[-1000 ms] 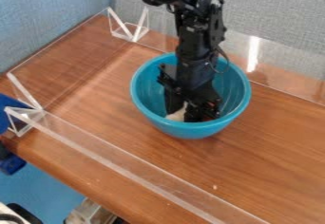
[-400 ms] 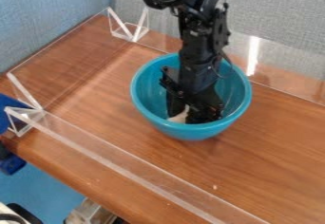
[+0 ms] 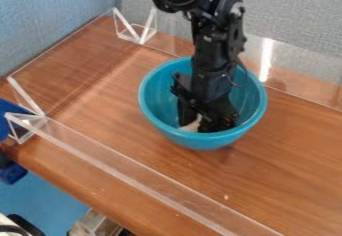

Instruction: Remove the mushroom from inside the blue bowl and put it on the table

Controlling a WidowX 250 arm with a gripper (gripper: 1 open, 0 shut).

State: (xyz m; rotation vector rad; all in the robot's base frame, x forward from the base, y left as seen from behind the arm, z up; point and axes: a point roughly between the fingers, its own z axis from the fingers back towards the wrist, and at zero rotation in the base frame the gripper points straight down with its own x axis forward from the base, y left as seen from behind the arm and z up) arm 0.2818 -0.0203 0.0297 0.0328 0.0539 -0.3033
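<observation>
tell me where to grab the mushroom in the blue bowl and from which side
Grip the mushroom across its pale stem, the only part showing, coming straight down from above. The blue bowl's high walls block any sideways approach, and the end effector already points down into it; whether it has a grip is unclear.

Blue bowl sits mid-tabletop, its walls ringing the gripper on all sides; the only exit is straight up. Bare wood to the left, toward the near edge and far-left corner. Low clear acrylic strips and triangular brackets line the edges and block low sideways passes.
</observation>
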